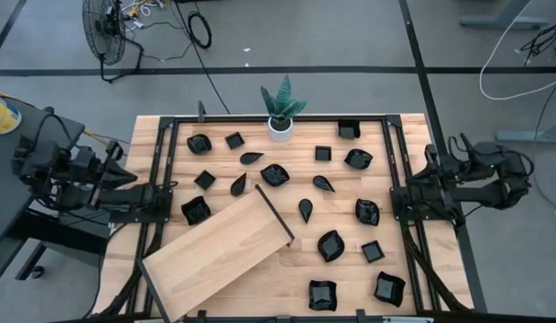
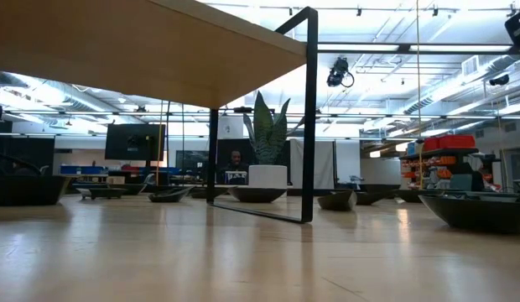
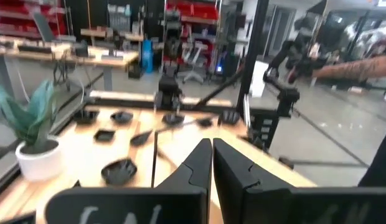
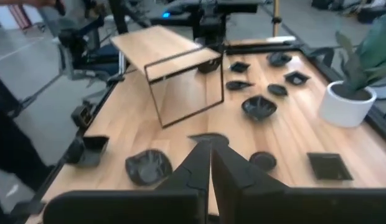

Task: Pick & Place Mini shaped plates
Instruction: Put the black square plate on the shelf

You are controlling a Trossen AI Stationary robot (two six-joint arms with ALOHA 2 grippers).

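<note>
Mini shaped plates (image 1: 330, 245), glossy black, dot the desk (image 1: 412, 269); both grippers' jaws pressed together, empty — spread before reaching.

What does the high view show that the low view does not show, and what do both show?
Only the high view shows both arms parked at the table's sides, left gripper and right gripper shut and empty, and the scattered layout of the mini shaped plates. Only the low view shows the room behind and the underside of the wooden board. Both show the potted plant, the board and plates.
</note>
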